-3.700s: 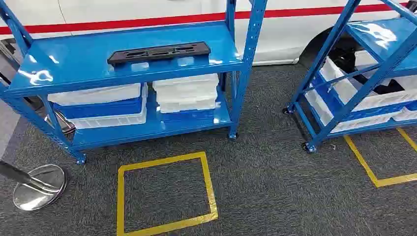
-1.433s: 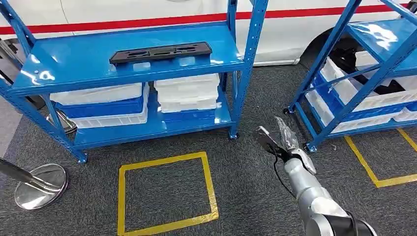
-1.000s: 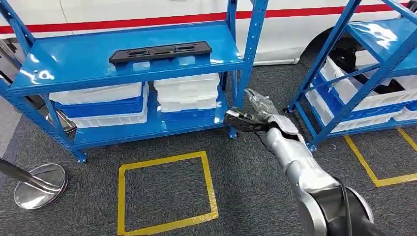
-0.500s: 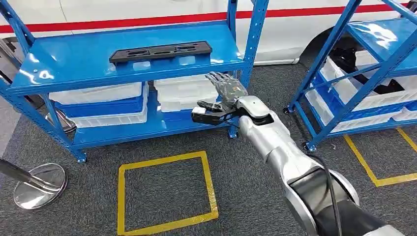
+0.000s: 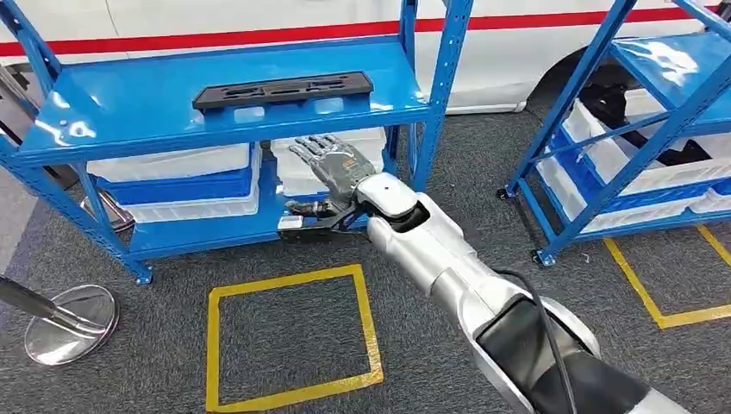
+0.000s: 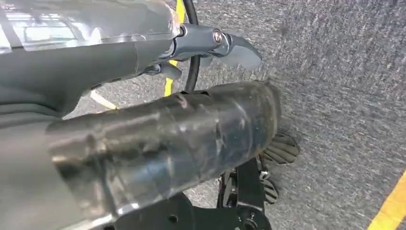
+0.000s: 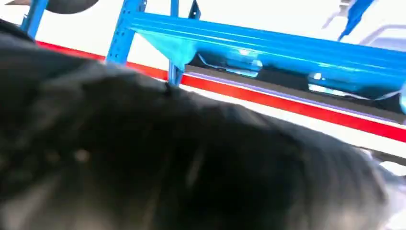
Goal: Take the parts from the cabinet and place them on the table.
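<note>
One black part (image 5: 282,90) lies flat on the blue rack's top shelf (image 5: 129,112) — untouched, so this is the reach step. Right hand (image 5: 332,168) is held out in front of that shelf edge, fingers spread, holding nothing; next it must reach in over the shelf and close on the part — left hand (image 6: 143,143) hangs by the floor, grip state unclear.

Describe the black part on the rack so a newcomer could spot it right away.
Start at the blue rack in front of the white vehicle with the red stripe. On its upper shelf lies the black part, a long, flat plate with cut-outs. It is the only dark thing there; the white and blue bins are all stacked on the shelf below.
</note>
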Tool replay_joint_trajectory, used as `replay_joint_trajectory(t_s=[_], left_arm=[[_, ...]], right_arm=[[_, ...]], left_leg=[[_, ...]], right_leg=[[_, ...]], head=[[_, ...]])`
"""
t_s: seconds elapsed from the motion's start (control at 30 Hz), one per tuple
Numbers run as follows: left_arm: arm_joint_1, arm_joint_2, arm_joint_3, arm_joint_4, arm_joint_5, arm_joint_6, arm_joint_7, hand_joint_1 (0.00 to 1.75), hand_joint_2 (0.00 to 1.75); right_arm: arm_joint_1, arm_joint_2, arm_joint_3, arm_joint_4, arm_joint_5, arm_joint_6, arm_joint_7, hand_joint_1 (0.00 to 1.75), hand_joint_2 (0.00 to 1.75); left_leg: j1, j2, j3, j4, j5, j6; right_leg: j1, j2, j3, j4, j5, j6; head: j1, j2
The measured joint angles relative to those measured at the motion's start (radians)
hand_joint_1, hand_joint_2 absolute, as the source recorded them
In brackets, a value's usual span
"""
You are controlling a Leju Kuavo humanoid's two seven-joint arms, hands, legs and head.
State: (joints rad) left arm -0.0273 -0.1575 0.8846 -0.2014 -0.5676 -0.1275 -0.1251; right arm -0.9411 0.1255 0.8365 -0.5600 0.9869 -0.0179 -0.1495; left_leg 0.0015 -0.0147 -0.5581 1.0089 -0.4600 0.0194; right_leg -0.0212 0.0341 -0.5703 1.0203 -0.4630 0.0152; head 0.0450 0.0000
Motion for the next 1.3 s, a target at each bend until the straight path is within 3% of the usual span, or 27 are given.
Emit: replay_joint_trajectory(t_s=[0.3,0.73,0.8,0.87,0.9,0.93,1.0,1.03,1.07,1.1,1.13,1.2,1.23,1.3], left_arm=[[0.0,-0.001,0.019,0.0,-0.01,0.054,0.06,0.0,0.0],[-0.004,-0.001,0.027,0.0,-0.011,0.071,0.056,0.0,0.0],[-0.007,0.002,0.029,0.0,-0.012,0.083,0.056,0.0,0.0],[-0.012,0.001,0.03,0.0,-0.019,0.088,0.06,0.0,0.0],[-0.012,0.001,0.03,0.0,-0.02,0.092,0.064,0.0,0.0],[-0.012,0.001,0.03,0.0,-0.022,0.097,0.07,0.0,0.0],[-0.012,0.001,0.031,0.0,-0.023,0.102,0.083,0.0,0.0],[-0.012,0.001,0.031,0.0,-0.025,0.104,0.088,0.0,0.0],[-0.012,0.001,0.031,0.0,-0.029,0.107,0.094,0.0,0.0],[-0.012,0.001,0.032,0.0,-0.03,0.113,0.096,0.0,0.0],[-0.012,0.001,0.033,0.0,-0.031,0.116,0.099,0.0,0.0],[-0.012,0.001,0.037,0.0,-0.034,0.116,0.099,0.0,0.0],[-0.011,0.001,0.039,0.0,-0.037,0.116,0.098,0.0,0.0],[-0.014,0.001,0.043,0.0,-0.039,0.113,0.091,0.0,0.0]], right_arm=[[-0.008,0.017,0.041,-0.008,-0.029,0.008,0.002,0.0,0.0],[-0.025,0.029,0.089,-0.016,-0.036,0.026,0.022,0.0,0.0],[-0.031,0.031,0.097,-0.016,-0.041,0.033,0.026,0.0,0.0],[-0.039,0.033,0.1,-0.017,-0.046,0.034,0.035,0.0,0.0],[-0.041,0.032,0.101,-0.016,-0.048,0.034,0.036,0.0,0.0],[-0.046,0.032,0.104,-0.016,-0.05,0.034,0.036,0.0,0.0],[-0.05,0.032,0.111,-0.016,-0.057,0.034,0.036,0.0,0.0],[-0.048,0.032,0.115,-0.015,-0.059,0.034,0.036,0.0,0.0],[-0.047,0.031,0.119,-0.013,-0.061,0.035,0.038,0.0,0.0],[-0.046,0.029,0.122,-0.013,-0.063,0.035,0.038,0.0,0.0],[-0.047,0.029,0.124,-0.013,-0.065,0.035,0.038,0.0,0.0],[-0.052,0.028,0.127,-0.013,-0.068,0.035,0.039,0.0,0.0],[-0.056,0.027,0.129,-0.013,-0.069,0.035,0.039,0.0,0.0],[-0.058,0.027,0.132,-0.013,-0.075,0.036,0.039,0.0,0.0]], left_leg=[[0.0,0.0,-0.001,0.002,0.0,0.0],[0.0,0.0,-0.001,0.002,0.0,0.0],[-0.005,0.0,-0.004,0.01,-0.002,0.006],[-0.001,0.004,0.0,-0.004,0.004,0.014],[0.011,0.011,0.01,-0.018,0.012,0.019],[0.01,0.012,0.013,-0.026,0.014,0.025],[0.009,0.018,0.012,-0.025,0.014,0.026],[0.009,0.021,0.012,-0.024,0.012,0.027],[0.009,0.021,0.012,-0.022,0.01,0.025],[0.009,0.022,0.013,-0.02,0.007,0.023],[0.009,0.022,0.015,-0.016,0.003,0.02],[0.009,0.021,0.02,-0.005,-0.01,0.013],[0.005,0.022,0.016,-0.001,-0.016,0.006],[0.005,0.023,0.008,0.007,-0.017,-0.008]], right_leg=[[0.0,0.0,0.0,0.0,0.0,0.0],[0.0,0.0,0.0,0.0,0.0,0.0],[-0.007,0.001,0.0,-0.006,0.005,0.009],[-0.002,0.003,0.003,-0.012,0.007,0.013],[-0.003,-0.005,0.003,0.0,-0.003,0.014],[0.002,-0.017,-0.013,0.031,-0.023,0.012],[0.002,-0.022,-0.098,0.191,-0.1,0.012],[0.001,-0.022,-0.139,0.265,-0.122,0.013],[0.001,-0.022,-0.168,0.307,-0.121,0.014],[-0.001,-0.024,-0.171,0.297,-0.096,0.013],[-0.002,-0.027,-0.15,0.242,-0.05,0.011],[-0.001,-0.035,-0.074,0.063,0.053,0.001],[0.007,-0.04,-0.059,0.041,0.035,-0.005],[0.011,-0.037,-0.058,0.026,0.034,-0.013]], head=[[0.0,0.0],[0.0,0.0],[0.0,0.0],[0.0,0.0],[0.0,0.0],[0.001,0.0],[0.0,0.0],[0.0,0.0],[0.0,0.0],[0.0,0.0],[0.0,0.0],[0.0,0.0],[0.0,0.0],[-0.001,0.0]])
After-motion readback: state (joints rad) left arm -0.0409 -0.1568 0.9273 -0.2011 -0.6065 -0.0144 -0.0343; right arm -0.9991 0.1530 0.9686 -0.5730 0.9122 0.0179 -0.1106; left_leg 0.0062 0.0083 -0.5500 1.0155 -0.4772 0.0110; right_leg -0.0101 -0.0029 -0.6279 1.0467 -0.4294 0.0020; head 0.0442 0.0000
